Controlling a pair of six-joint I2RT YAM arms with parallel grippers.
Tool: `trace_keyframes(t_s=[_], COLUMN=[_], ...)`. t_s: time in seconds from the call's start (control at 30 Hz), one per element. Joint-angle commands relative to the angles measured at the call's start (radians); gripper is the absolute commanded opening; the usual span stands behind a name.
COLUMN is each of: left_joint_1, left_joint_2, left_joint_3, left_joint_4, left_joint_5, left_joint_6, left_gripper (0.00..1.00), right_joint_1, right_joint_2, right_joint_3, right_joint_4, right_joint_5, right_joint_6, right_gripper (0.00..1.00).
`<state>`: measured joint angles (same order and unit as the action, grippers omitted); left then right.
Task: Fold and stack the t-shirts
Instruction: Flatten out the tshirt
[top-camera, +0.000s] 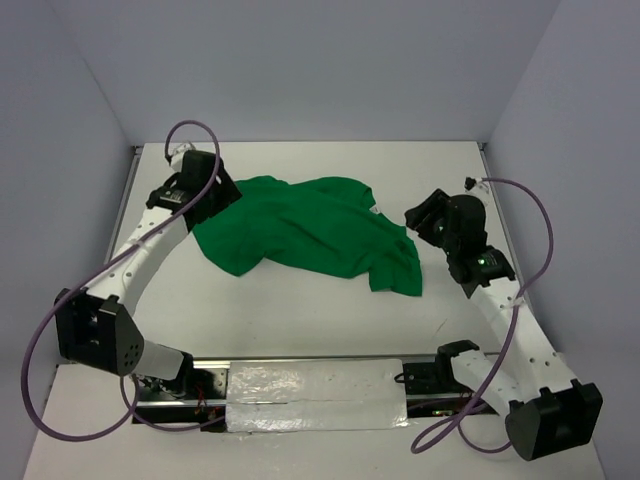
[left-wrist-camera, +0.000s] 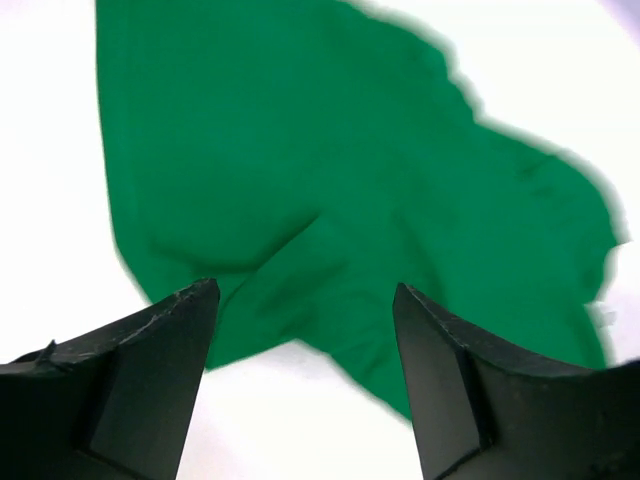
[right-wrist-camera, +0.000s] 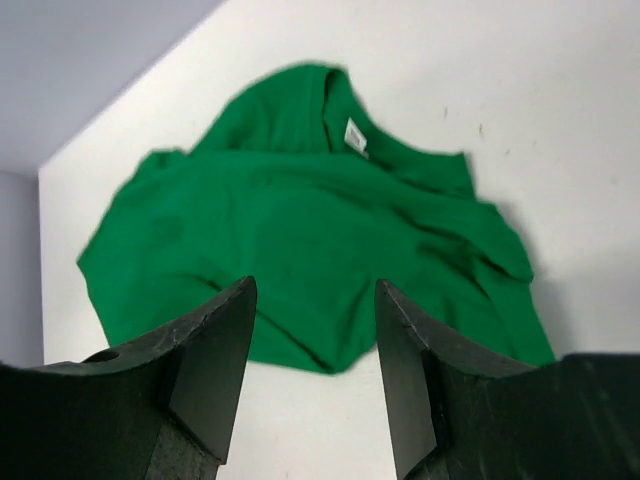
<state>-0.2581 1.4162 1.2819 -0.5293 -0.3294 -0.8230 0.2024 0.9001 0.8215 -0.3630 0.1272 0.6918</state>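
Lab robot cell: white table within plain pale walls

In the left wrist view, the t-shirt is blurred, top edge cropped.

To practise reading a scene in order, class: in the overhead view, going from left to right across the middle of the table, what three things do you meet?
left arm → green t-shirt → right arm
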Motion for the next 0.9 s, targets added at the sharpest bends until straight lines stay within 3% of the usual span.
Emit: trace_keyframes(t_s=[0.0, 0.07, 0.17, 0.33, 0.43, 0.5, 0.6, 0.7, 0.83, 0.87], left_joint_1=[0.008, -0.041, -0.133, -0.133, -0.130, -0.128, -0.125, -0.124, -0.125, -0.124], left_joint_2=[0.014, -0.009, -0.002, 0.111, 0.180, 0.226, 0.271, 0.326, 0.371, 0.368], left_joint_3=[-0.133, -0.272, -0.345, -0.308, -0.241, -0.193, -0.147, -0.110, -0.096, -0.101], left_joint_4=[-0.118, -0.004, 0.035, 0.063, 0.058, 0.066, 0.077, 0.088, 0.080, 0.086], left_joint_5=[0.082, 0.174, 0.124, 0.052, -0.008, -0.019, -0.019, -0.005, -0.002, -0.002], left_joint_6=[-0.122, -0.149, -0.173, -0.166, -0.163, -0.151, -0.125, -0.097, -0.091, -0.090], left_gripper=[0.83, 0.83, 0.83, 0.78, 0.77, 0.78, 0.90, 0.98, 0.78, 0.65], right_joint_1=[0.014, 0.017, 0.017, 0.019, 0.017, 0.014, -0.009, -0.030, -0.064, -0.072], right_joint_2=[0.055, 0.072, 0.114, 0.143, 0.149, 0.145, 0.137, 0.141, 0.180, 0.193], right_joint_3=[-0.021, -0.057, -0.081, -0.108, -0.127, -0.156, -0.191, -0.223, -0.265, -0.269], right_joint_4=[0.007, 0.009, -0.001, -0.004, -0.042, -0.051, -0.071, -0.085, -0.054, -0.047], right_joint_5=[-0.116, -0.136, -0.179, -0.186, -0.098, -0.028, 0.015, 0.031, -0.004, -0.008], right_joint_6=[-0.038, -0.054, -0.072, -0.087, -0.078, -0.063, -0.041, -0.018, 0.012, 0.024], right_gripper=[0.58, 0.59, 0.60, 0.62, 0.62, 0.74, 0.86, 0.89, 0.89, 0.89])
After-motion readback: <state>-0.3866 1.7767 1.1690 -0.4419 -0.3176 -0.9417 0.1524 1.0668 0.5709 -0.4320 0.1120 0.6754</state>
